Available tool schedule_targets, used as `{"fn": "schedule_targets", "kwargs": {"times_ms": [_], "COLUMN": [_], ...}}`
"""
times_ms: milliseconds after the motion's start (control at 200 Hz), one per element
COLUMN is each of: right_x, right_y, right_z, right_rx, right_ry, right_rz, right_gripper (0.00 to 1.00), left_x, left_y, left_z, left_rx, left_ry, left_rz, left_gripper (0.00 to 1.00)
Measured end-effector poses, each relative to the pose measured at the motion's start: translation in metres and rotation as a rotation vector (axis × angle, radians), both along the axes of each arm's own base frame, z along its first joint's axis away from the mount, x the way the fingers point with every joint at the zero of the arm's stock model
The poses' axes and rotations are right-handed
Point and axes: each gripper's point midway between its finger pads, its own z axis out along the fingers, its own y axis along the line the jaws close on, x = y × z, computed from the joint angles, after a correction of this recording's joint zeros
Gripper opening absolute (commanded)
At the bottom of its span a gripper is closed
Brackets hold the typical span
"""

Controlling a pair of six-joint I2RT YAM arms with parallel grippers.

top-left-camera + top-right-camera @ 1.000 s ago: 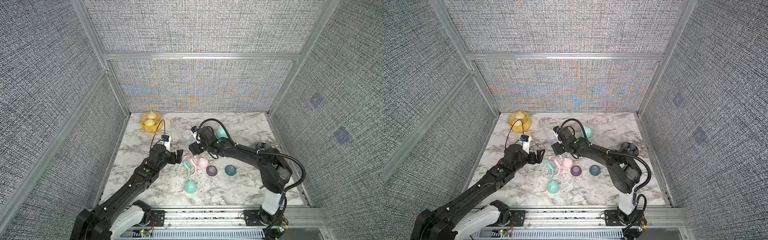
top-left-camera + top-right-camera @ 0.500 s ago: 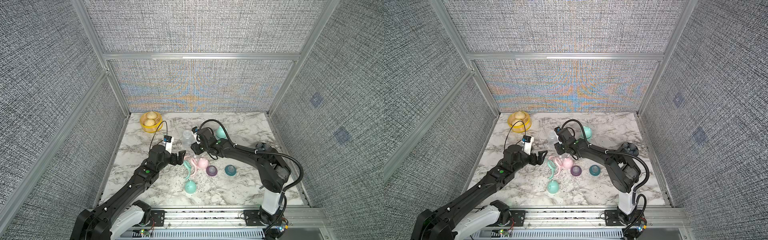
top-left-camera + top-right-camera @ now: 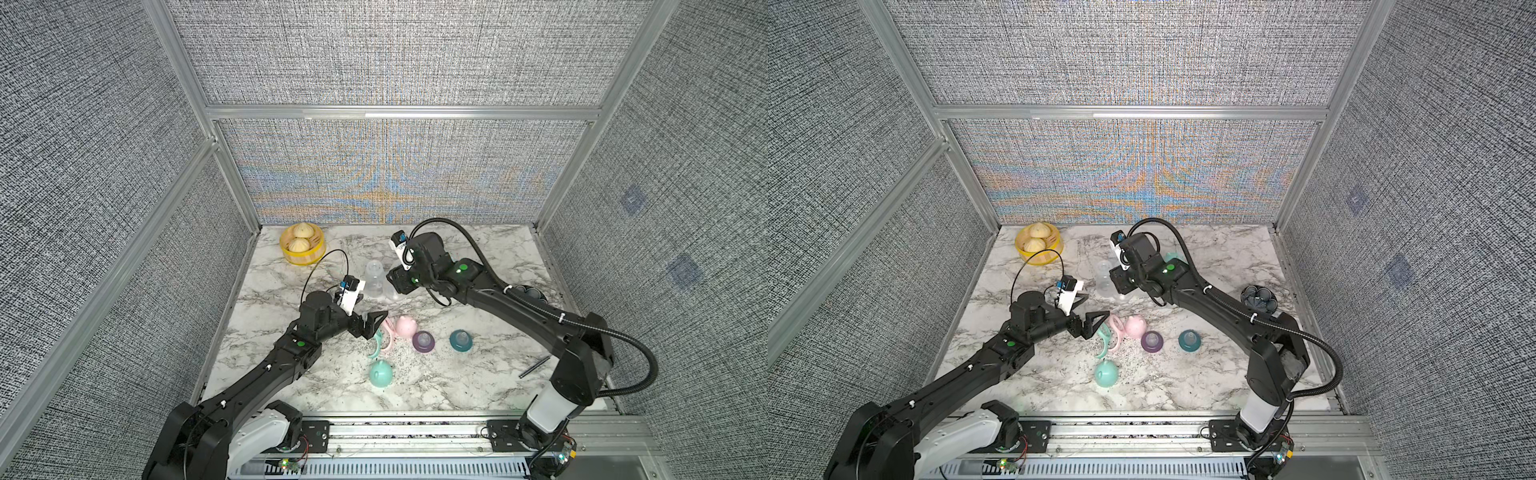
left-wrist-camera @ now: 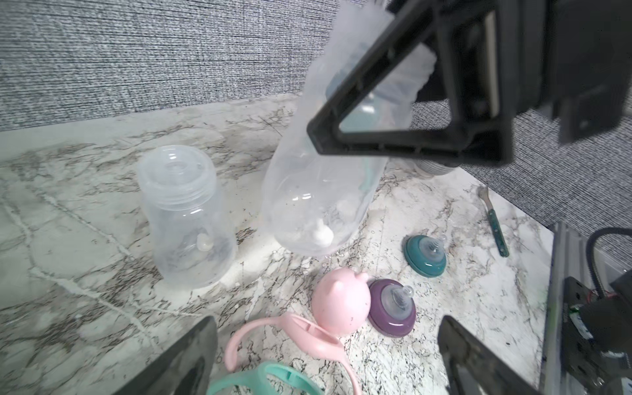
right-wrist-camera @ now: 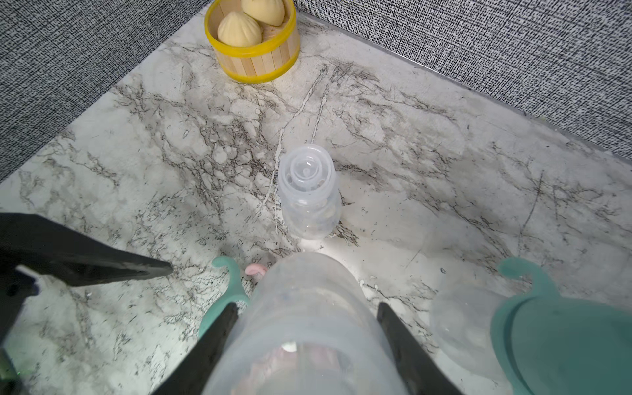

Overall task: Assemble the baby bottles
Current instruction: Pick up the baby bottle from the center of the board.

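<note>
On marble tabletop [image 3: 469, 386], upright bottle [image 3: 373, 274], grey walls [image 3: 395, 54]

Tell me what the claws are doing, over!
Right claw shut on a clear bottle, tilted. Left claw open, empty, by the handle rings. Second bottle stands close beside the held one.

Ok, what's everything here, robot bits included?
upright bottle: one, clear, rear centre
gripped bottle: one, clear, tilted
third bottle: one, clear plus mint, beside it
dome caps: two, pink cap, mint cap, front centre
nipple collars: two, purple collar, teal collar, beside caps
handle rings: two, pink ring, mint ring, overlapping
steamer basket: one, yellow, holding buns, far corner
bowl: one, dark, right edge
thin tool: one, green-handled, front
left gripper: black, open near rings
right gripper: black, shut on gripped bottle
</note>
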Motion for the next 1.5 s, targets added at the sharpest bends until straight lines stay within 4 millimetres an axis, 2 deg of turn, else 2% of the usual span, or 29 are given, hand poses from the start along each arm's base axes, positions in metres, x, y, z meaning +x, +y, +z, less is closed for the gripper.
{"fn": "schedule_targets", "kwargs": {"times_ms": [235,546,886,1036,1126,1221,1271,1361,1426,1466,1501], "right_x": [-0.029,-0.073,-0.089,-0.089,-0.088,-0.088,-0.088,-0.090,-0.095,-0.098,-0.101], "right_y": [-0.011,-0.002,0.007,0.008,0.009,0.010,0.009,0.008,0.006,0.004,0.001], "right_z": [0.025,0.046,0.048,0.050,0.050,0.052,0.051,0.051,0.052,0.055,0.058], "right_rx": [0.008,0.088,0.115,0.124,0.129,0.138,0.139,0.150,0.156,0.168,0.180], "right_ry": [0.076,0.164,0.194,0.186,0.184,0.180,0.182,0.193,0.195,0.193,0.193], "right_rz": [0.058,0.185,0.228,0.229,0.228,0.228,0.228,0.217,0.224,0.225,0.221], "right_gripper": [0.51,0.51,0.51,0.51,0.51,0.52,0.62,0.83,0.89,0.91,0.92], "left_x": [-0.010,-0.021,-0.023,-0.022,-0.023,-0.024,-0.024,-0.024,-0.023,-0.023,-0.023], "left_y": [-0.014,-0.037,-0.056,-0.058,-0.059,-0.060,-0.060,-0.060,-0.060,-0.060,-0.060], "left_z": [0.010,0.021,0.039,0.042,0.042,0.043,0.042,0.042,0.042,0.041,0.041], "left_rx": [-0.067,-0.124,-0.201,-0.220,-0.229,-0.235,-0.234,-0.234,-0.236,-0.237,-0.239], "left_ry": [-0.109,-0.233,-0.312,-0.323,-0.316,-0.317,-0.315,-0.312,-0.309,-0.305,-0.301], "left_rz": [-0.090,-0.209,-0.275,-0.284,-0.290,-0.297,-0.301,-0.300,-0.298,-0.297,-0.293], "left_gripper": [1.00,1.00,1.00,0.88,0.85,0.69,0.57,0.43,0.37,0.28,0.26]}}
